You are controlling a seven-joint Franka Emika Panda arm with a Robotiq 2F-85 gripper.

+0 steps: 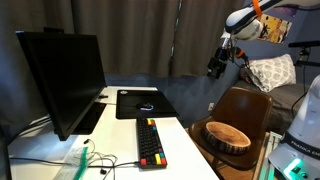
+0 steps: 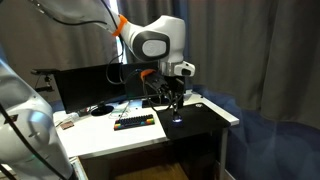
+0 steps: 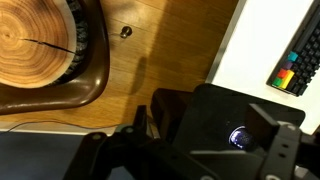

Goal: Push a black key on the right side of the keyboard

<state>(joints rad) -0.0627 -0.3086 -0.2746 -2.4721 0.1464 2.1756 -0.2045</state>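
The slim black keyboard (image 1: pixel 150 143) with red-orange, yellow and green keys lies on the white desk, lengthwise toward the front edge. It also shows in an exterior view (image 2: pixel 135 122) and at the right edge of the wrist view (image 3: pixel 299 60). My gripper (image 1: pixel 215 66) hangs high in the air, well away from the keyboard, above the gap between desk and chair. In an exterior view (image 2: pixel 172 100) it sits over the mouse mat. In the wrist view the gripper (image 3: pixel 190 165) has its fingers spread apart, open and empty.
A black mouse mat (image 1: pixel 150 112) holds a mouse with a glowing light (image 3: pixel 238 137). A monitor (image 1: pixel 62 75) stands at the desk's far end. A round slice of tree trunk (image 1: pixel 226 135) rests on a brown chair (image 1: pixel 250 105) beside the desk. Dark curtains hang behind.
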